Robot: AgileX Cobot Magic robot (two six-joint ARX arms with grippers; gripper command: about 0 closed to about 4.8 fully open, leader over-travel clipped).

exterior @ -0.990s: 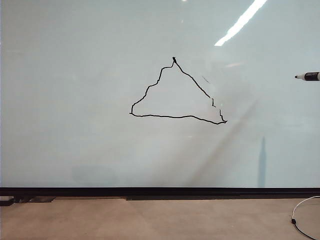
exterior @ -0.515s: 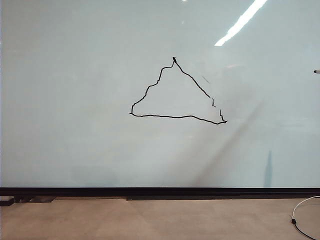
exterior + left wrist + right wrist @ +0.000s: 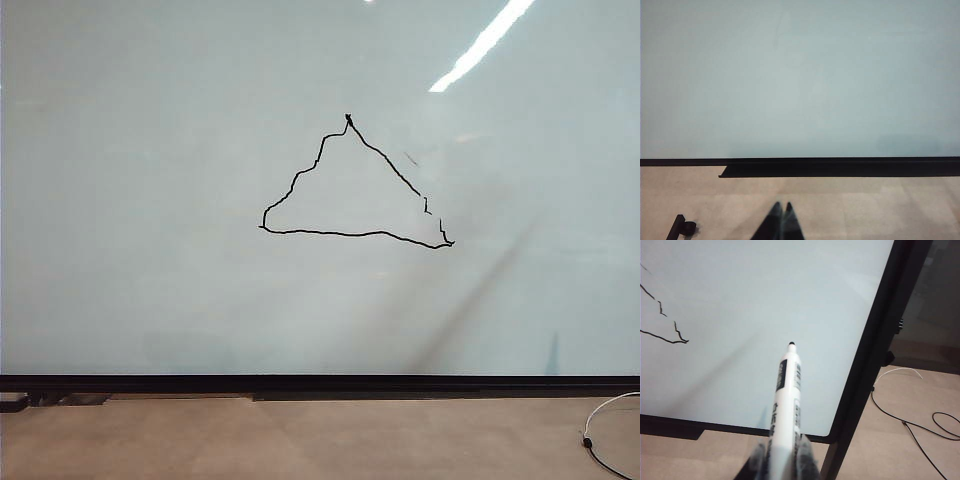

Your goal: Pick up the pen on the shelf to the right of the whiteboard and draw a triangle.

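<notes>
Pen [image 3: 788, 395]: white barrel with black label bands; there is print on them, too blurred to read. It sits clamped between the fingers of the right gripper [image 3: 782, 460], barrel running straight out ahead of the jaws, dark tip forward and aimed at the whiteboard [image 3: 765, 300]. The tip is off the surface, near the board's black side frame [image 3: 875, 340], and well apart from the triangle's [image 3: 670, 335] lower corner.

Exterior view: the triangle [image 3: 350, 190] is a wobbly black outline, peak up, about mid-board on the whiteboard [image 3: 150, 200]; neither arm nor the pen shows here. A white cable [image 3: 605, 420] lies on the floor.

Left gripper [image 3: 782, 220]: jaws pressed together, holding nothing, low before the board's black bottom strip [image 3: 840, 167].
</notes>
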